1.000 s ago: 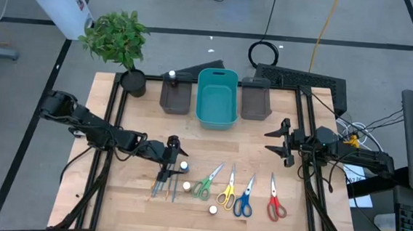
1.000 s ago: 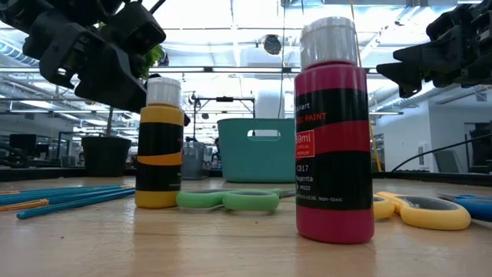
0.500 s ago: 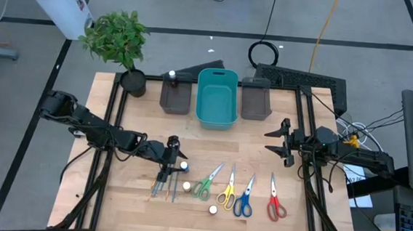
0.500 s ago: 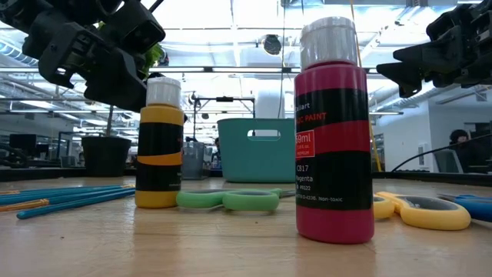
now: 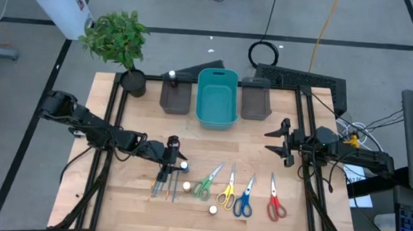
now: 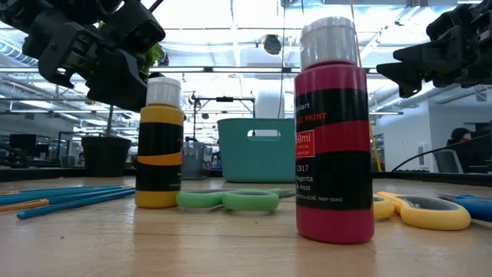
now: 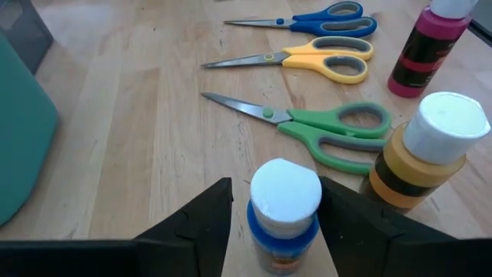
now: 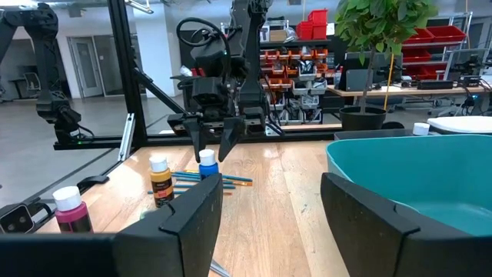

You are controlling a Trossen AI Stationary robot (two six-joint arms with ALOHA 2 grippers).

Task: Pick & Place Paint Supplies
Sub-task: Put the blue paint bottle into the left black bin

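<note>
My left gripper [image 7: 273,188] is open over the table's near-left middle, its fingers on either side of the white cap of a blue bottle [image 7: 284,208] that stands upright; a gap shows only on the left side. The right wrist view shows that gripper [image 8: 217,146] just above the blue bottle [image 8: 207,166]. A yellow bottle [image 7: 427,150] and a magenta bottle [image 6: 334,131] stand close by. Green scissors [image 5: 205,182], yellow scissors [image 5: 227,190], blue scissors [image 5: 244,199] and red scissors [image 5: 275,201] lie flat in a row. Thin brushes [image 5: 163,188] lie beside them. My right gripper [image 5: 280,142] waits open above the table's right side.
A teal bin [image 5: 216,100] stands at the far edge between two dark grey bins [image 5: 176,97] [image 5: 256,99]; a white-capped bottle [image 5: 171,75] stands in the left one. A potted plant [image 5: 124,40] fills the far-left corner. Bare wood lies between the bins and the scissors.
</note>
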